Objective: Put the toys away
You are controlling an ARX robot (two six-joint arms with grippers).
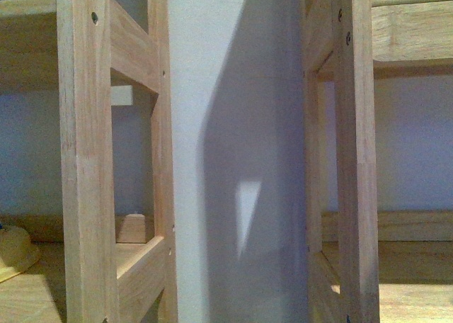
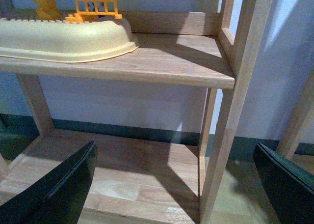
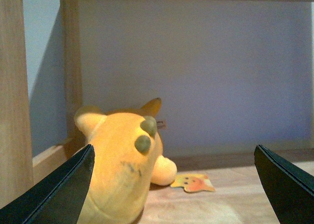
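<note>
Wooden shelf (image 3: 255, 194) against pale wall; I see plush toy (image 3: 122, 160) lying lower left of right wrist frame. Right gripper (image 3: 171, 194) spread wide, empty. Left gripper (image 2: 171, 184) likewise, facing cream tray (image 2: 64, 40) upper left.

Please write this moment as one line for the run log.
left pincer: open, empty, facing shelf with cream tray | right pincer: open, empty | plush animal: lying on wooden shelf, not gripped

Two pale wooden shelving units (image 1: 85, 160) stand against a plain whitish-lavender wall (image 1: 226, 68). Ahead of the left gripper, sunlight patches the light wooden lower shelf board (image 2: 132, 165).
</note>
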